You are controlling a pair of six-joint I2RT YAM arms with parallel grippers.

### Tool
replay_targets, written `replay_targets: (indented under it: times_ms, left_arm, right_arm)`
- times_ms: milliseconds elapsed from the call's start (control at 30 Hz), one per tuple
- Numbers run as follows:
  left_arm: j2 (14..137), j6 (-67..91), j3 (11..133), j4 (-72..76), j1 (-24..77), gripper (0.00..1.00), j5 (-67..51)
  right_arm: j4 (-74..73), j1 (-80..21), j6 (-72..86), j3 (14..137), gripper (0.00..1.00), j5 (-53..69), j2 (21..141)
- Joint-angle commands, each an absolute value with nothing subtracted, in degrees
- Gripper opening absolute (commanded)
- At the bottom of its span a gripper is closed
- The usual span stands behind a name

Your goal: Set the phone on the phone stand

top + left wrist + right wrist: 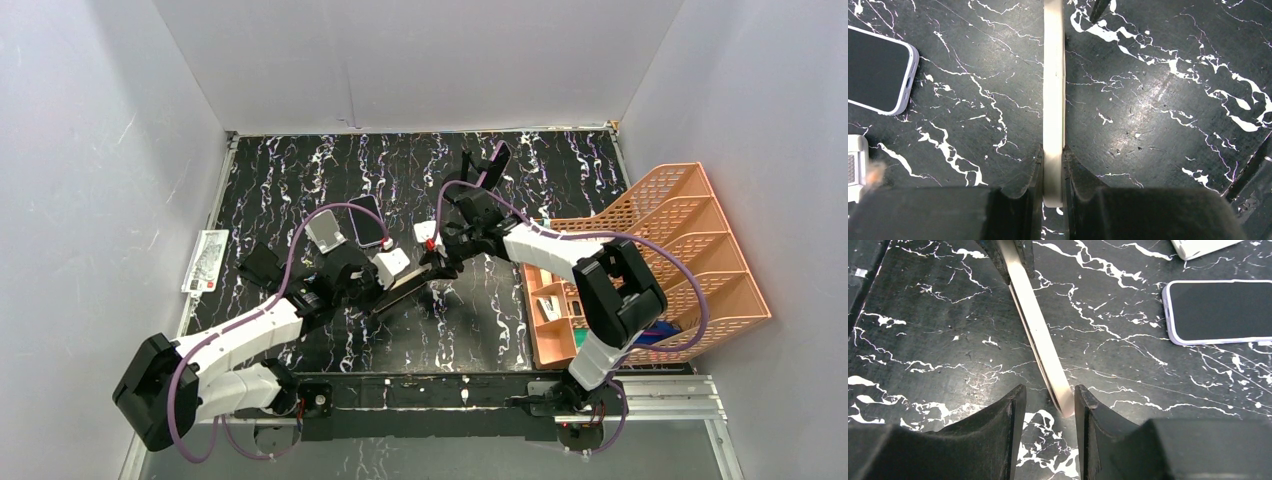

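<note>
A thin cream-edged phone [405, 288] is held edge-up just above the black marble table, between the two arms. My left gripper [1053, 170] is shut on one end of this phone [1053, 90]. My right gripper [1050, 400] is open around the other end of the phone [1040, 340]; the phone's tip lies against the right finger, with a gap to the left finger. A small silver-white phone stand [325, 232] sits behind my left gripper [383, 300]. A black stand [492, 162] is at the back, beyond my right gripper [437, 266].
A second phone in a lavender case [367, 220] lies flat, screen up, beside the silver stand; it also shows in the left wrist view [878, 70] and the right wrist view [1218, 312]. An orange file rack [660, 260] stands on the right. A white label [205, 262] lies at the left edge.
</note>
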State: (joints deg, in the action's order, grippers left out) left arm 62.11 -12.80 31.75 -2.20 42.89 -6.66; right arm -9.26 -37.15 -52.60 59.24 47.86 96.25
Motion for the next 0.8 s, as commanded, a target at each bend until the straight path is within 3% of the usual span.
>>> replay_targets:
  times_ms: [0,333,500,600,700,767]
  left_arm:
    - [62.1,-13.2,31.9,1.0,42.9,0.0,-7.0]
    - [61.2,-11.9,30.4,3.0,43.0,0.0,-8.0]
    - [60.8,-11.3,29.6,3.3,43.0,0.0,-7.9]
    - [61.3,-10.8,29.5,3.1,43.0,0.0,-7.9]
    - [61.2,-9.9,29.1,2.5,43.0,0.0,-7.0]
    - [59.8,-8.4,28.6,2.0,43.0,0.0,-3.6]
  right_arm:
    - [-15.0,-37.5,-55.6,62.6,0.49,50.7,98.1]
    - [-12.3,-38.3,-55.0,62.9,0.49,51.3,101.9]
    - [-13.6,-38.5,-55.1,64.3,0.41,51.9,104.1]
    - [-14.1,-38.8,-55.5,65.0,0.31,51.8,105.4]
    - [-14.1,-39.1,-56.3,65.1,0.02,51.5,106.2]
    - [-14.8,-39.1,-57.3,65.1,0.01,51.9,106.8]
